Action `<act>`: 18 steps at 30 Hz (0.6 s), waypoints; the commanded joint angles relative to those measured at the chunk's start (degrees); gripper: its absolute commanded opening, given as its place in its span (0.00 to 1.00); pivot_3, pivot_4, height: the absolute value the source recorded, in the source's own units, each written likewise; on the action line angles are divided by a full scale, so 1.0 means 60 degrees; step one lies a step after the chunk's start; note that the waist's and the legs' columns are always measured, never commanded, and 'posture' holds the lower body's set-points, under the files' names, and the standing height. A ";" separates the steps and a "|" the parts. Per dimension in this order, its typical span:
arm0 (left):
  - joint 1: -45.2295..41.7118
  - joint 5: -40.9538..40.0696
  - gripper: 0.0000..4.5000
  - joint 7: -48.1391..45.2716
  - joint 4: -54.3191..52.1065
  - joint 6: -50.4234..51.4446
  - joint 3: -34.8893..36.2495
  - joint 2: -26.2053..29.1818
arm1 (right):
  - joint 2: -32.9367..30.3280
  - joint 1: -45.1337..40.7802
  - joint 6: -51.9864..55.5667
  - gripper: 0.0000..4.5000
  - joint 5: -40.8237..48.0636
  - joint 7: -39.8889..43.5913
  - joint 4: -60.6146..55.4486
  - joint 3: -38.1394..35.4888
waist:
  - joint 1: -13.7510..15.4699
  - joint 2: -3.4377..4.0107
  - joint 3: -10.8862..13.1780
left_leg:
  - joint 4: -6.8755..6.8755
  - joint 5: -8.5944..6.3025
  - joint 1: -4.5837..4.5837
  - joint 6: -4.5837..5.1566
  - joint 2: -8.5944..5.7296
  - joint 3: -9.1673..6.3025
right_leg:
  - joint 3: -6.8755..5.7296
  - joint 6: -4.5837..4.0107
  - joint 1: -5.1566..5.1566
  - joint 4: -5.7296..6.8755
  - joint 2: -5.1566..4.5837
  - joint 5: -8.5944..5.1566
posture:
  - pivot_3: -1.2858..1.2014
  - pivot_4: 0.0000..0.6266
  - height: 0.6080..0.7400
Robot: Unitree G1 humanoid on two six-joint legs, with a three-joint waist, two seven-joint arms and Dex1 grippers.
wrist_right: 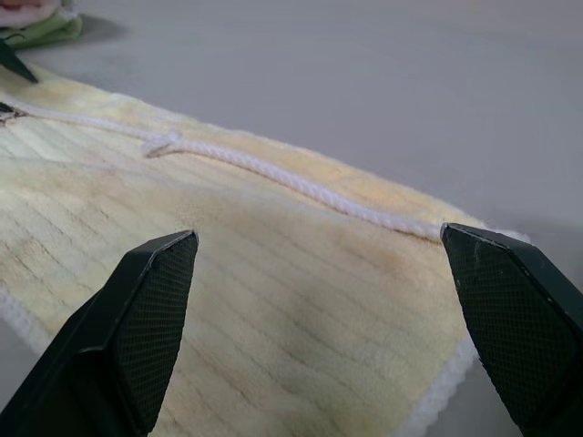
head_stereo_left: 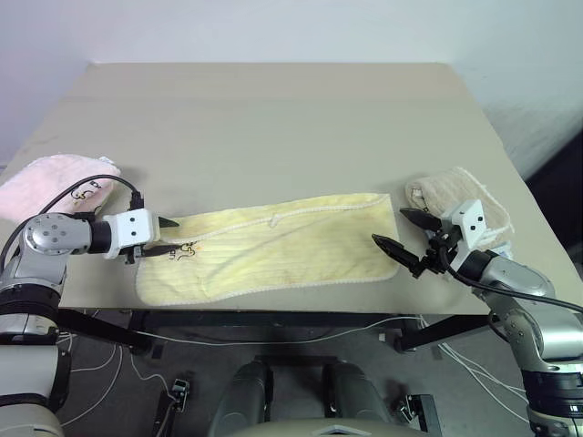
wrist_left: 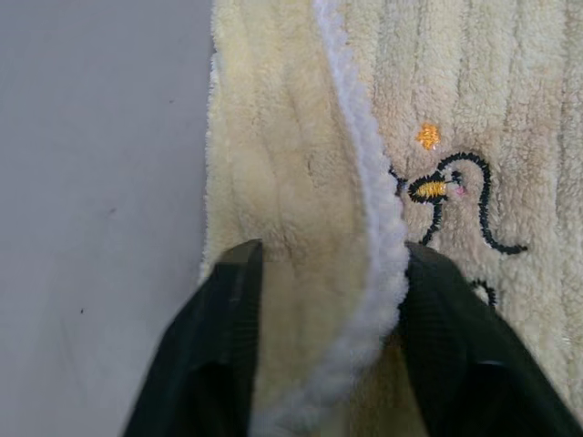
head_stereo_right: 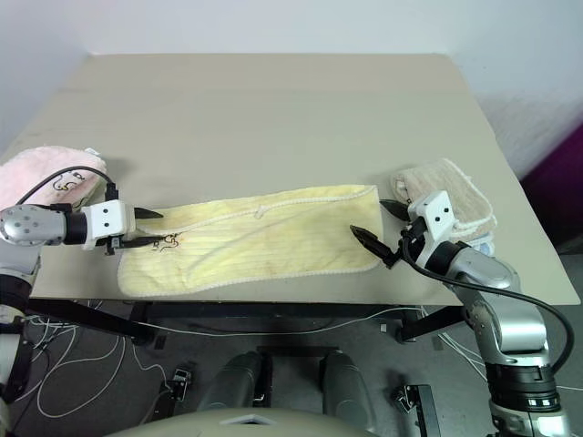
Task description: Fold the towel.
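Three towels: yellow towel [head_stereo_left: 273, 250], pink towel [head_stereo_left: 50, 182], beige towel [head_stereo_left: 460, 205]. Left gripper [head_stereo_left: 168, 235] is closing on the yellow towel's edge; right gripper [head_stereo_left: 401, 235] gapes wide, empty.

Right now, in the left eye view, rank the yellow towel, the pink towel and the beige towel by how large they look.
1. yellow towel, clearly largest, spread out flat.
2. and 3. pink towel and beige towel look alike; the pink one is cut off at the picture's edge, so no ranking.
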 commanded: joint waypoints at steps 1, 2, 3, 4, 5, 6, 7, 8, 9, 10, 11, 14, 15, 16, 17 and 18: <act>-0.0288 0.0115 0.20 0.0149 0.0276 -0.0460 -0.0012 0.0046 | 0.0030 0.0059 -0.0078 1.00 0.0172 -0.0074 -0.0510 -0.0274 | -0.0002 0.0000 0.0000 | 0.0001 -0.0001 0.0000 0.0001 0.0000 0.0000 | 0.0000 0.0000 0.0000 0.0000 0.0001 0.0000 | 0.52 0.24 1.00; -0.0308 0.0111 0.11 0.0147 0.0345 -0.0497 0.0003 0.0053 | 0.0005 0.0034 -0.0066 1.00 0.0181 -0.0061 -0.0516 -0.0252 | -0.0001 0.0000 0.0000 | 0.0003 -0.0001 0.0000 0.0002 0.0000 0.0000 | 0.0000 0.0000 0.0001 0.0000 0.0001 0.0000 | 0.52 0.24 1.00; -0.0315 0.0083 0.04 0.0134 0.0399 -0.0519 0.0030 0.0057 | -0.0019 0.0000 -0.0057 1.00 0.0177 -0.0044 -0.0510 -0.0222 | -0.0003 -0.0001 0.0000 | 0.0005 -0.0001 0.0000 0.0002 0.0000 0.0000 | 0.0000 0.0000 0.0001 0.0002 0.0002 0.0000 | 0.52 0.24 1.00; -0.0321 0.0054 0.01 0.0110 0.0434 -0.0530 0.0049 0.0057 | -0.0039 -0.0021 -0.0049 1.00 0.0176 -0.0028 -0.0506 -0.0208 | -0.0004 -0.0001 0.0000 | 0.0007 -0.0001 0.0000 0.0002 0.0000 0.0000 | -0.0001 0.0000 0.0002 0.0004 0.0004 0.0000 | 0.52 0.24 1.00; -0.0272 -0.0019 0.01 0.0090 0.0418 -0.0520 0.0104 0.0078 | -0.0110 -0.0124 -0.0059 1.00 0.0122 0.0028 -0.0465 -0.0156 | -0.0003 0.0000 0.0000 | 0.0008 -0.0001 0.0000 0.0002 0.0000 0.0000 | -0.0001 0.0001 0.0002 0.0004 0.0004 0.0000 | 0.52 0.24 1.00; -0.0218 -0.0083 0.01 0.0090 0.0385 -0.0499 0.0154 0.0095 | -0.0185 -0.0249 -0.0075 1.00 0.0060 0.0087 -0.0433 -0.0097 | -0.0005 0.0000 0.0000 | 0.0008 -0.0001 0.0000 0.0002 0.0000 -0.0001 | -0.0001 0.0000 0.0002 0.0005 0.0004 0.0000 | 0.52 0.24 1.00; -0.0184 -0.0123 0.01 0.0094 0.0346 -0.0472 0.0183 0.0101 | -0.0245 -0.0340 -0.0086 1.00 0.0023 0.0139 -0.0397 -0.0068 | -0.0006 0.0000 0.0000 | 0.0008 -0.0001 0.0000 0.0003 0.0000 0.0000 | -0.0001 0.0001 0.0002 0.0005 0.0004 0.0000 | 0.52 0.24 1.00; -0.0146 -0.0170 0.01 0.0115 0.0280 -0.0422 0.0219 0.0090 | -0.0311 -0.0454 -0.0112 1.00 -0.0023 0.0203 -0.0351 -0.0044 | -0.0006 0.0000 0.0000 | 0.0009 -0.0001 0.0000 0.0003 0.0000 -0.0001 | -0.0001 0.0001 0.0002 0.0005 0.0005 0.0000 | 0.52 0.24 1.00; -0.0106 -0.0315 0.01 0.0123 0.0200 -0.0226 0.0318 0.0049 | -0.0400 -0.0624 -0.0163 1.00 -0.0168 0.0222 -0.0281 0.0007 | -0.0007 0.0000 0.0000 | 0.0010 -0.0001 0.0000 0.0003 0.0000 0.0000 | -0.0001 0.0001 0.0002 0.0006 0.0005 0.0000 | 0.52 0.24 1.00; -0.0072 -0.0506 0.01 0.0152 0.0110 -0.0039 0.0454 0.0000 | -0.0530 -0.0831 -0.0274 1.00 -0.0475 0.0178 -0.0121 0.0100 | -0.0009 0.0000 0.0000 | 0.0009 -0.0001 0.0000 0.0003 0.0001 -0.0001 | -0.0002 0.0001 0.0001 0.0006 0.0006 0.0000 | 0.52 0.24 1.00; -0.0033 -0.0840 0.01 0.0204 -0.0027 0.0315 0.0684 -0.0080 | -0.0775 -0.1115 -0.0519 1.00 -0.1079 0.0056 0.0203 0.0293 | -0.0011 0.0000 0.0000 | 0.0010 -0.0001 0.0000 0.0003 0.0001 -0.0001 | -0.0002 0.0001 0.0000 0.0007 0.0006 0.0000 | 0.52 0.24 1.00; 0.0180 -0.1559 0.01 0.0481 -0.0608 0.1328 0.1246 -0.0252 | -0.1458 -0.1822 -0.1444 1.00 -0.2626 -0.0192 0.1302 0.0743 | -0.0006 0.0000 0.0000 | 0.0016 -0.0001 0.0000 0.0003 0.0001 0.0001 | -0.0003 0.0001 0.0000 0.0011 0.0006 -0.0001 | 0.52 0.24 1.00; 0.0311 -0.1651 0.01 0.0598 -0.0924 0.1599 0.1326 -0.0301 | -0.1628 -0.1965 -0.1795 1.00 -0.2897 -0.0141 0.1653 0.0791 | -0.0004 0.0000 0.0000 | 0.0018 -0.0001 -0.0001 0.0003 0.0000 0.0001 | -0.0004 0.0001 -0.0001 0.0012 0.0006 -0.0001 | 0.52 0.24 1.00; 0.0511 -0.1725 0.01 0.0744 -0.1180 0.1715 0.1438 -0.0332 | -0.1816 -0.2240 -0.2274 1.00 -0.3301 -0.0072 0.2068 0.0991 | 0.0004 0.0000 0.0000 | 0.0019 -0.0001 0.0000 0.0003 0.0000 0.0001 | -0.0004 0.0001 -0.0001 0.0012 0.0006 -0.0001 | 0.52 0.24 1.00; 0.0685 -0.1760 0.01 0.0887 -0.1399 0.1819 0.1502 -0.0368 | -0.1938 -0.2493 -0.2682 1.00 -0.3685 -0.0048 0.2472 0.1211 | -0.0013 0.0001 0.0000 | 0.0018 -0.0001 -0.0001 0.0003 0.0000 0.0000 | -0.0004 0.0002 -0.0001 0.0011 0.0005 -0.0002 | 0.52 0.24 1.00; 0.0862 -0.1761 0.01 0.1055 -0.1689 0.1959 0.1530 -0.0438 | -0.2033 -0.2659 -0.3095 1.00 -0.3955 -0.0004 0.2887 0.1331 | -0.0019 0.0000 0.0000 | 0.0019 -0.0001 0.0000 0.0003 0.0000 0.0006 | 0.0002 0.0002 -0.0002 0.0013 0.0004 -0.0002 | 0.52 0.24 1.00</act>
